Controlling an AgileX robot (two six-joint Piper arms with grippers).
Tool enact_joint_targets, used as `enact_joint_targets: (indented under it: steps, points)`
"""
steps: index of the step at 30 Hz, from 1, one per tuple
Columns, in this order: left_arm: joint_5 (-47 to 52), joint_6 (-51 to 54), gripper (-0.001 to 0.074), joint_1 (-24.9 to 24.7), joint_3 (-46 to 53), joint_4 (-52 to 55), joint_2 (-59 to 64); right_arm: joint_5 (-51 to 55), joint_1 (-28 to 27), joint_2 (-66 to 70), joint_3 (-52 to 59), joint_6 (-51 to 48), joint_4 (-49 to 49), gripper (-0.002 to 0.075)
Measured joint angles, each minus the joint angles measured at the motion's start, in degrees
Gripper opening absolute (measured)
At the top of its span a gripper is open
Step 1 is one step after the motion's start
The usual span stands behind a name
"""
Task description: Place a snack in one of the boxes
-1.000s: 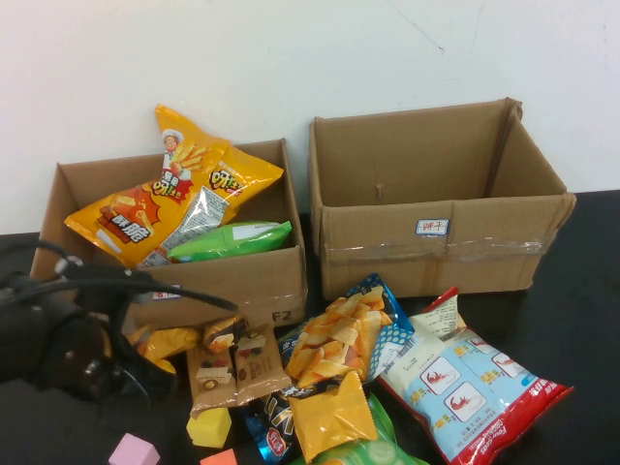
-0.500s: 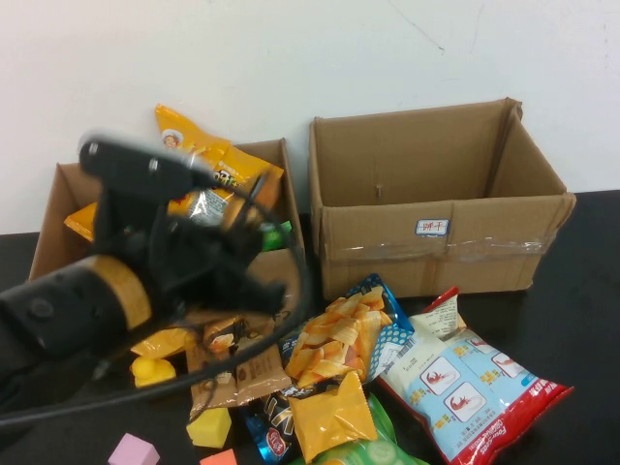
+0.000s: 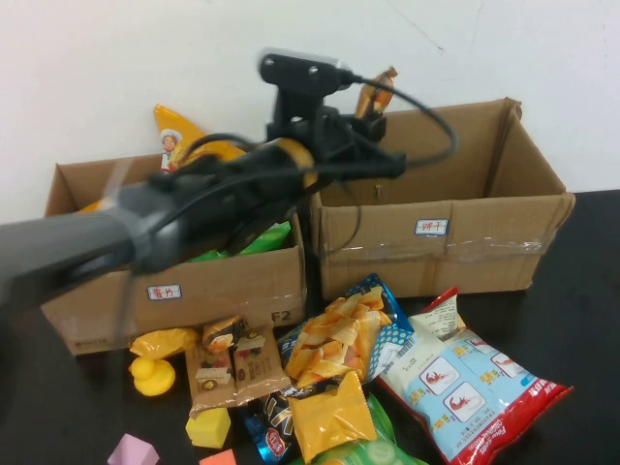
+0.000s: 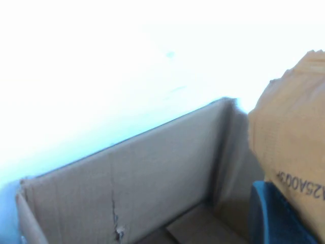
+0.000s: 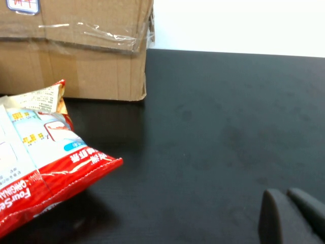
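My left gripper (image 3: 372,118) is raised over the near left corner of the right cardboard box (image 3: 436,254) and is shut on a small brown-orange snack packet (image 3: 374,91) that sticks up from it. In the left wrist view the packet (image 4: 289,137) fills one side above a blue finger pad (image 4: 269,218), with the box's inner wall (image 4: 127,188) behind and below. The left cardboard box (image 3: 223,288) holds orange and green chip bags. My right gripper (image 5: 290,216) is shut and empty, well above the black table beside the right box; it is out of the high view.
A pile of snack bags lies in front of the boxes: an orange-blue chip bag (image 3: 344,334), a red-white bag (image 3: 470,383), a small brown packet (image 3: 232,363). A yellow duck (image 3: 153,376) and foam blocks (image 3: 210,426) sit at front left. The wall is right behind the boxes.
My left arm has swung up from the front left of the table, past the left box, to over the right box, carrying the brown-orange packet. The right arm has not moved.
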Motion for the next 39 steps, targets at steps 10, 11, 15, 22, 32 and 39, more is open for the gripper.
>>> enact_joint_targets:
  steps: [10,11,15,22,32,39]
  points:
    - [23.01,-17.0,0.0663,1.14,-20.75,12.04,15.04,0.0,0.0,0.0,0.0,0.0,0.0,-0.0001]
    - [23.65,-17.0,0.0659,1.14,-20.62,12.2,14.17,0.0,0.0,0.0,0.0,0.0,0.0,-0.0001]
    - [23.61,-15.76,0.0452,1.14,-15.96,12.78,6.57,0.0,0.0,0.0,0.0,0.0,0.0,-0.0001]
    - [11.28,-5.87,0.0042,1.88,5.78,8.16,-12.94,0.0,0.0,0.0,0.0,0.0,0.0,-0.0001]
    - [12.56,3.94,0.0009,2.79,33.55,8.91,-43.57,0.0,0.0,0.0,0.0,0.0,0.0,-0.0001]
    - [19.26,3.98,0.0009,2.79,44.5,8.91,-63.02,0.0,0.0,0.0,0.0,0.0,0.0,-0.0001]
